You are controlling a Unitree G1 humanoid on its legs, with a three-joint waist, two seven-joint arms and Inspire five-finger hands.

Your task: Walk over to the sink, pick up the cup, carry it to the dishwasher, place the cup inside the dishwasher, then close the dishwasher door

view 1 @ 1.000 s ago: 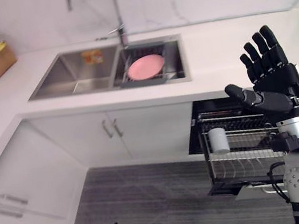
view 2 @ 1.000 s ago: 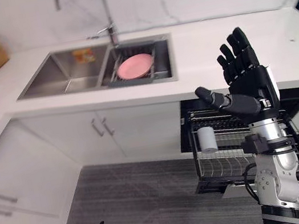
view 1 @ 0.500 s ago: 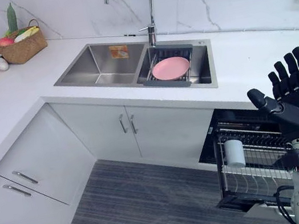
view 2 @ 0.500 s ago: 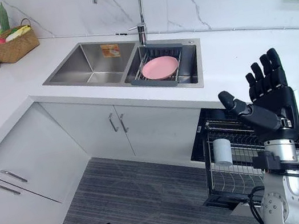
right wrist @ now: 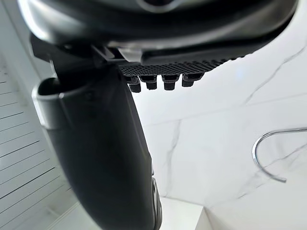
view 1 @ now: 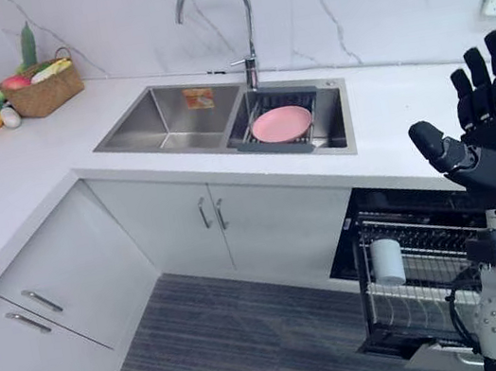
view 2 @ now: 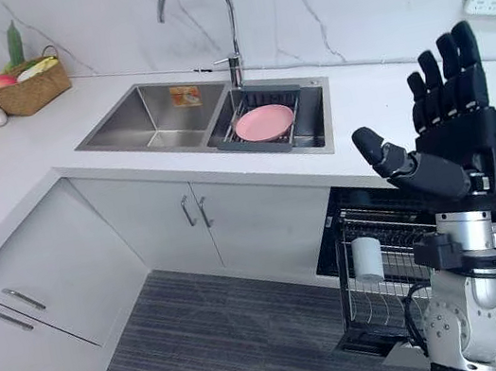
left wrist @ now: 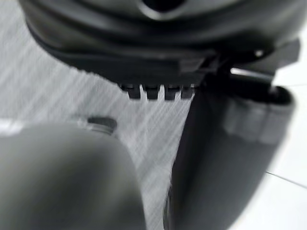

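Kitchen: plate (view 1: 281, 124) in sink (view 1: 165, 123), cup (view 1: 387, 262) in dishwasher (view 1: 412, 297)

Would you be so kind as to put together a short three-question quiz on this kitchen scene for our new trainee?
1. True or false: the white cup stands in the pulled-out dishwasher rack.
2. What lies in the right basin of the sink? A) a pink plate B) a frying pan C) a sponge
3. Fill the gap: the right hand is raised with its fingers ____ and holds nothing.

Key: 1 true; 2 A; 3 straight.
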